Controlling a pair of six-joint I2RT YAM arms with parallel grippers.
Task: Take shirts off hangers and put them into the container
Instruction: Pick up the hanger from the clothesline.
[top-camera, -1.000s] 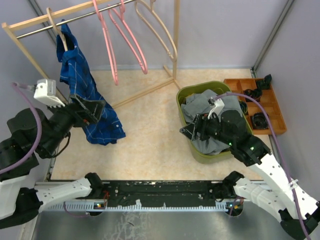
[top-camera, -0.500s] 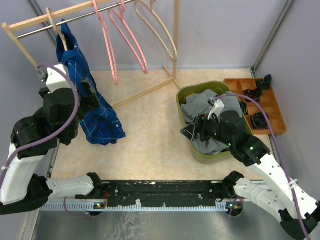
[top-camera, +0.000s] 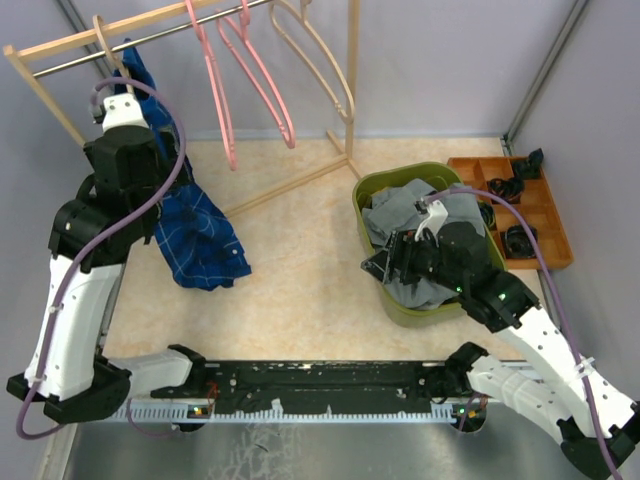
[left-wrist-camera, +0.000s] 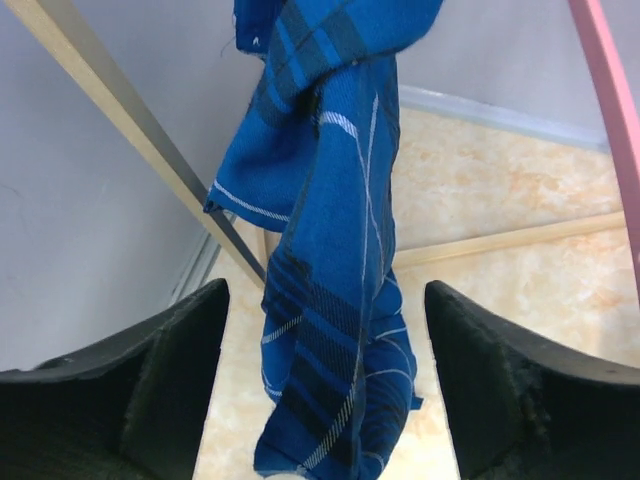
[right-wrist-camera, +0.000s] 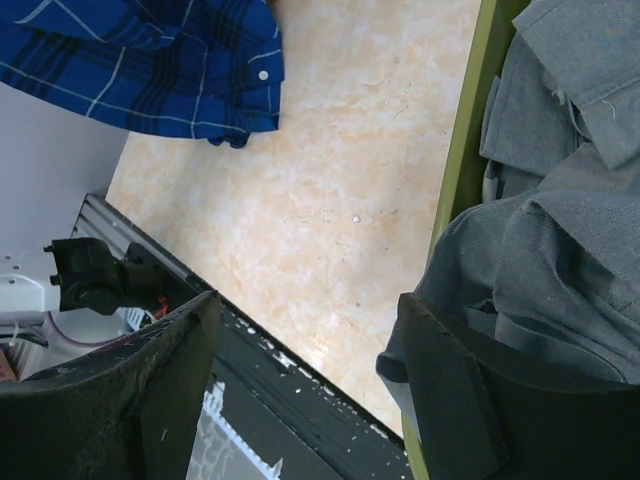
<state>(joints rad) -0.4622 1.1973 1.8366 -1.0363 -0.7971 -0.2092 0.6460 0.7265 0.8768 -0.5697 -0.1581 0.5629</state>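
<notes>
One shirt on the rack: the blue checked shirt (top-camera: 200, 240) hangs off the pale hanger (top-camera: 108, 45) at the left end of the rod, on the wooden rack (top-camera: 60, 45). Its lower part fans out low over the table (top-camera: 300, 290); can't tell if it touches

Left gripper (left-wrist-camera: 325, 295) is up high beside the shirt, claw spread wide. In the wrist view the twisted upper part of the shirt hangs straight ahead in line with the gap, and neither finger touches it

Three bare hangers sit further right on the rod: two pink hangers (top-camera: 225, 100) and one bare pale hanger (top-camera: 325, 70)

Olive container (top-camera: 372, 190) sits right of centre on the table with the grey shirt (top-camera: 400, 215) piled inside. In the right wrist view a fold of it drapes over the container's edge

Right gripper (top-camera: 385, 265) is at the container's near-left corner, claw spread, nothing pinched. Bare table shows through the gap. Its right finger is close against the grey fabric; can't tell if it makes contact

Orange tray (top-camera: 560, 235) is just right of the container, dark parts in its compartments
</notes>
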